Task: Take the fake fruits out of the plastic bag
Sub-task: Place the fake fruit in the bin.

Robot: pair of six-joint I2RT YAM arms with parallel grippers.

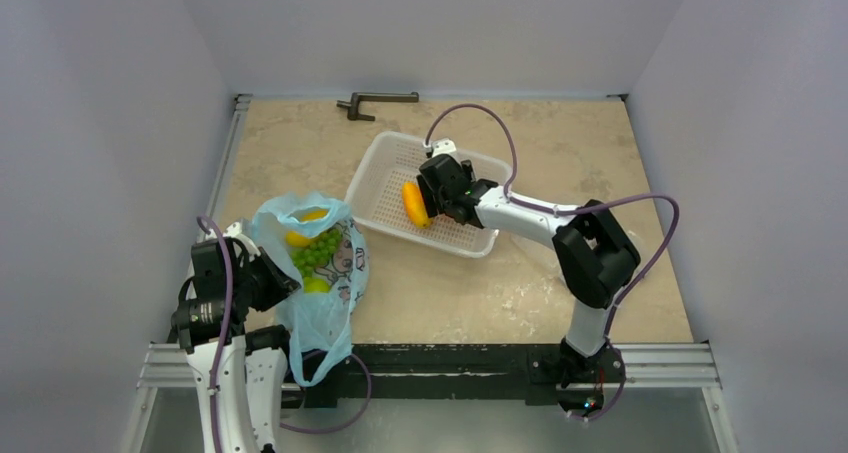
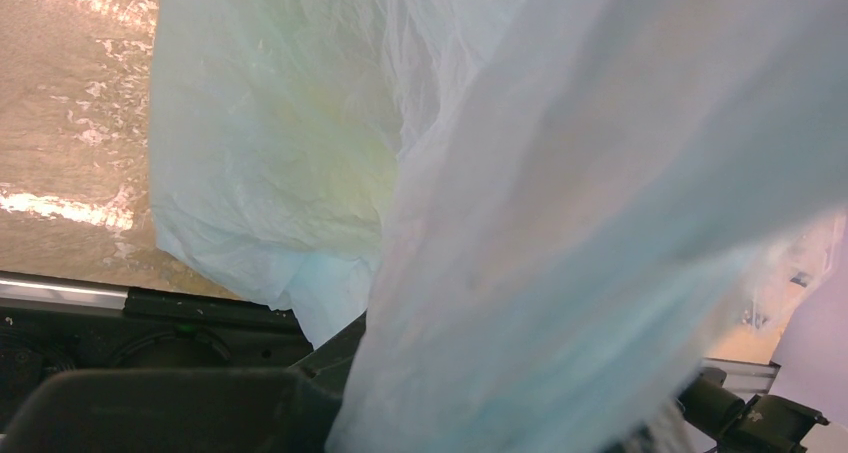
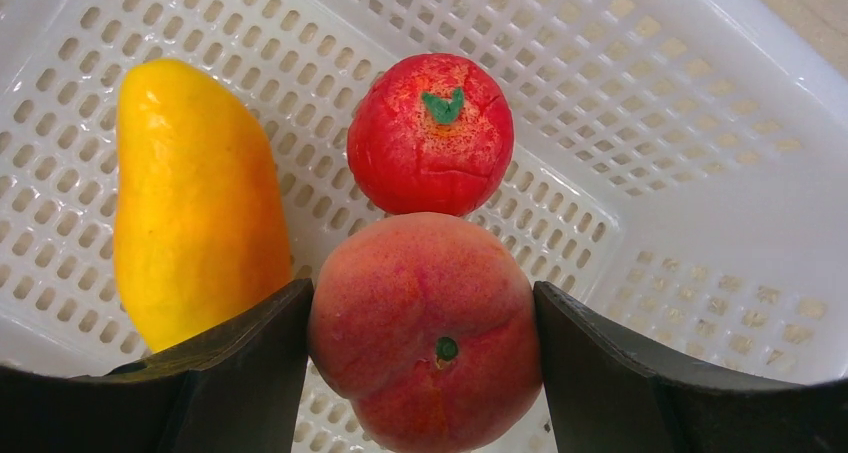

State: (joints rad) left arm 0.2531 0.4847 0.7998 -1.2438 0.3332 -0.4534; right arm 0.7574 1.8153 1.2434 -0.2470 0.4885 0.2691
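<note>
The light blue plastic bag [image 1: 322, 318] stands open at the near left with green grapes [image 1: 318, 248], a yellow fruit [image 1: 300, 237] and a green round fruit [image 1: 317, 285] inside. My left gripper [image 1: 272, 281] is shut on the bag's left edge. In the left wrist view the bag [image 2: 560, 173] drapes over the fingers and partly hides them. My right gripper [image 3: 422, 291] is low inside the white basket [image 3: 700, 173], shut on the red-orange peach [image 3: 425, 318]. An orange-yellow oblong fruit [image 3: 195, 203] and a small red fruit [image 3: 430, 133] lie in the basket just beyond it.
The white perforated basket [image 1: 380, 158] sits at mid-table, tilted diagonally. A dark metal bracket [image 1: 375, 101] lies at the far edge. A metal rail [image 1: 450, 363] runs along the near edge. Grey walls close in both sides.
</note>
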